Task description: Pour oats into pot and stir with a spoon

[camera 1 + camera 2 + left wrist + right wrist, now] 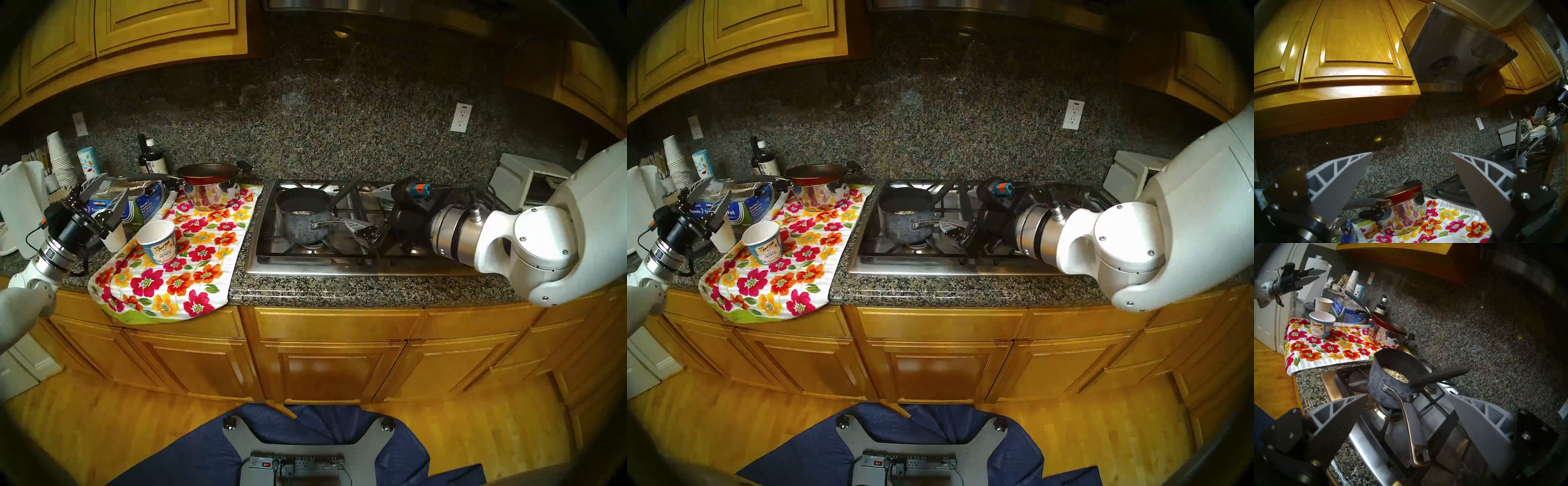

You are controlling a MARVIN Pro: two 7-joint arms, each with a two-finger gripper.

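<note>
Pale beige oat flakes (1395,375) lie in the speckled blue-grey saucepan (1388,387) on the hob, slim black spoon (1439,374) propped inside. Both grippers, left (101,193) and right (1407,398), gape empty. A careless reach could tip the spoon out.

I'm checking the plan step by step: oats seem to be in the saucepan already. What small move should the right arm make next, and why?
Probably ease the open right gripper up toward the slim black spoon's handle. Pale oat flakes already lie in the small speckled blue-grey saucepan, the spoon leans inside unheld, and the jaws sit low, either side of the pan's curved metal handle.
</note>
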